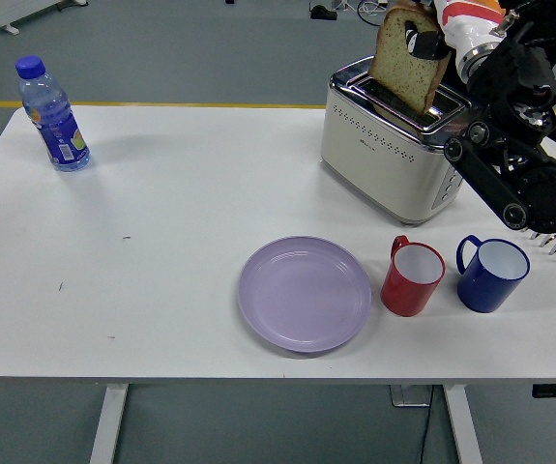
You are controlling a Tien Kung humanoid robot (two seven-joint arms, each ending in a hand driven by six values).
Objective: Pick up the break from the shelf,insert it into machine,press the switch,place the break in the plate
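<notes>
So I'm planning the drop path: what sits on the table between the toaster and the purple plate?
Nothing: in the head view the white table is bare between the toaster and the purple plate. The red mug stands off to the plate's right.
</notes>
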